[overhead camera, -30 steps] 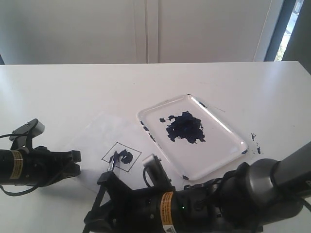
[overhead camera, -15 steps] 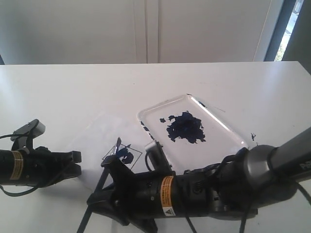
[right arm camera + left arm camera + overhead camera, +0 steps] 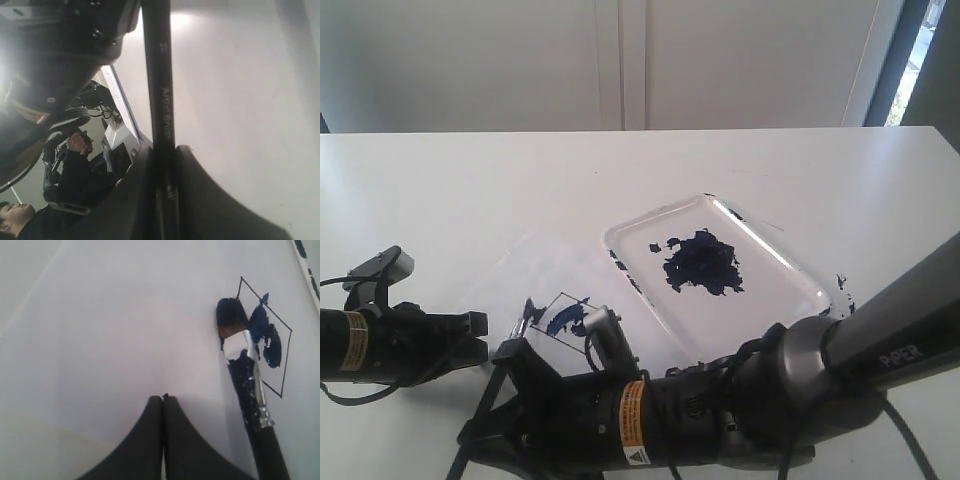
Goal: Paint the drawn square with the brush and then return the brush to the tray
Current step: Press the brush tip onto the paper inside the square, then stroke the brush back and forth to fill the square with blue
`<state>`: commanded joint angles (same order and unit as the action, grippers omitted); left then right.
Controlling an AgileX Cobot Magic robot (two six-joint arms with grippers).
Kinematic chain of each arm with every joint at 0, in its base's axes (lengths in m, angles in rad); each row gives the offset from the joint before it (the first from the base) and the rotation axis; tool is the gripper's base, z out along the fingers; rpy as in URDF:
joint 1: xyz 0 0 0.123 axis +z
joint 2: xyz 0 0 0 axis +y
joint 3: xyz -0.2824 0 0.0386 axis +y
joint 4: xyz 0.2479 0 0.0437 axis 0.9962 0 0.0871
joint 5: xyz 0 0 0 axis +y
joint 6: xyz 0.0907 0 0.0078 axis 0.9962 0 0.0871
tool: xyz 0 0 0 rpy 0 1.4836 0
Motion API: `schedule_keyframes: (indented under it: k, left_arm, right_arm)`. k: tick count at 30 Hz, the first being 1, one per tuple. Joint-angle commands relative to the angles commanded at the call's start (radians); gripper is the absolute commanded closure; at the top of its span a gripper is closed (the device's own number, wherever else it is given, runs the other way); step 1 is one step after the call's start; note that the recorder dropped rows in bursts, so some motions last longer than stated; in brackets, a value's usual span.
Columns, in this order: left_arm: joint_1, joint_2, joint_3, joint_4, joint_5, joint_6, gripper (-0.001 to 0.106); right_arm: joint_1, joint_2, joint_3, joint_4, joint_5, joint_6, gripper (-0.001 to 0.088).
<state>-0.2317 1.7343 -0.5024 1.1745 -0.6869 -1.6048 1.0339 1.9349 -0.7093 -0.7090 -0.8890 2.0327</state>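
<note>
The drawn square (image 3: pixel 567 315) (image 3: pixel 267 337) is a thin black outline on the white sheet (image 3: pixel 525 265), partly smeared dark blue inside. The brush (image 3: pixel 243 370) (image 3: pixel 159 90) has its paint-loaded tip (image 3: pixel 527 309) at the square's left edge, just over the line. My right gripper (image 3: pixel 515 350) (image 3: pixel 165 150) is shut on the black handle, low at the front of the exterior view. My left gripper (image 3: pixel 472 330) (image 3: pixel 163 398) is shut and holds nothing, and it is held well above the table left of the brush. The white tray (image 3: pixel 790 265), with a dark blue blotch (image 3: pixel 700 262), sits to the right.
Dark paint specks (image 3: pixel 843 285) mark the table right of the tray. The right arm's thick body (image 3: pixel 720 410) lies across the front, below the tray. The tray's corner sits close to the square's right side.
The right arm has swung left, drawing the brush tip from inside the square to its left edge and spreading the blue smear. The left arm has not moved.
</note>
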Motion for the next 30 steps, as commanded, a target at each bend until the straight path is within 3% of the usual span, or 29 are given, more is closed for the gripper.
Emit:
schedule_keyframes:
  k: [13, 26, 30]
  left_arm:
    - [0.000, 0.000, 0.000, 0.006, 0.005, -0.014, 0.105]
    - [0.000, 0.000, 0.000, 0.008, 0.001, -0.014, 0.105]
    - [0.000, 0.000, 0.000, 0.031, 0.000, -0.024, 0.105]
  right_arm:
    - [0.000, -0.048, 0.107, 0.023, 0.031, -0.015, 0.0868]
    - [0.000, -0.013, 0.103, 0.078, 0.018, -0.031, 0.0868]
    - [-0.033, 0.000, 0.103, 0.111, 0.015, -0.067, 0.0868]
